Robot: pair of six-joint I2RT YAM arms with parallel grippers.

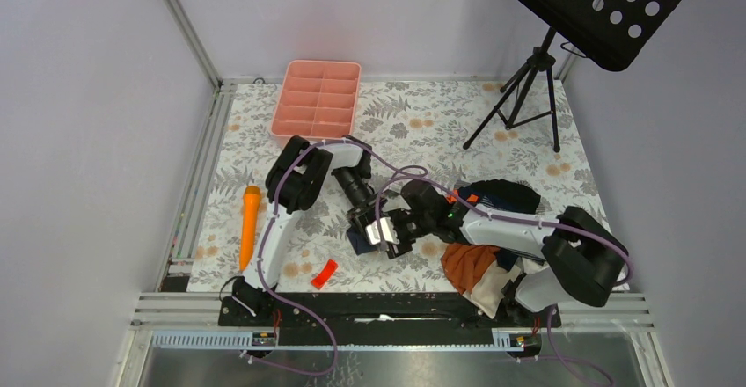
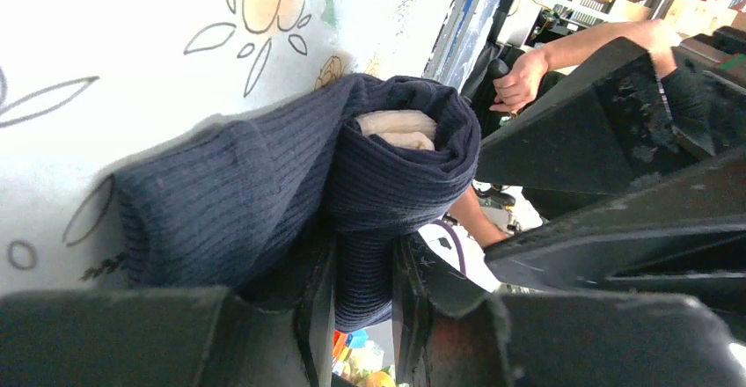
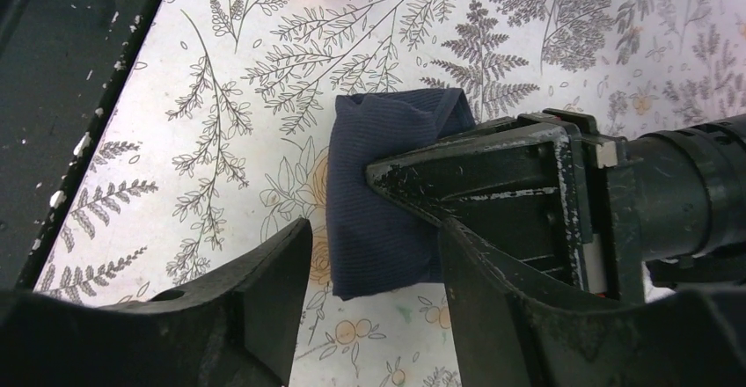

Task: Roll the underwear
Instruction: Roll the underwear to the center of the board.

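Note:
The navy underwear (image 3: 380, 185) lies folded into a short roll on the floral table (image 3: 220, 123), with its tan waistband (image 2: 398, 128) showing inside the roll's end. My left gripper (image 2: 363, 259) is shut on a fold of this underwear (image 2: 264, 193), pinching the ribbed cloth between its fingers. My right gripper (image 3: 369, 273) hovers open over the roll's near end, one finger on each side, touching nothing. From above, both grippers meet at the table's middle over the underwear (image 1: 358, 243): left gripper (image 1: 362, 218), right gripper (image 1: 382, 234).
A pink compartment tray (image 1: 317, 101) stands at the back. An orange carrot-shaped object (image 1: 249, 224) lies at the left and a small red piece (image 1: 324, 272) near the front. A clothes pile with an orange garment (image 1: 468, 264) sits under the right arm. A tripod stand (image 1: 528, 88) is at the back right.

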